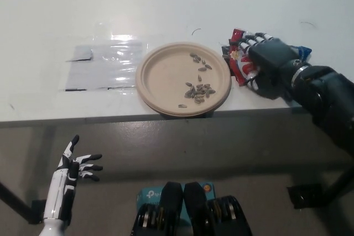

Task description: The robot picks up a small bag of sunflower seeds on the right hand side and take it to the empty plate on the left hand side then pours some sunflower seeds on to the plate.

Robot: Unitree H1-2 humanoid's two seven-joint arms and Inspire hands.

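Sunflower seed bag lies flat under black right robot hand.

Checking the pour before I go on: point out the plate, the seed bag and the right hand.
plate point(160, 75): head view, bare inner surface left of the seeds.
seed bag point(239, 66): head view, red wrapper beside the fingers.
right hand point(268, 64): head view, back of the black hand.

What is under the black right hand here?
The seed bag lies on the table under the right hand, its red end showing beside the plate. The rest is covered.
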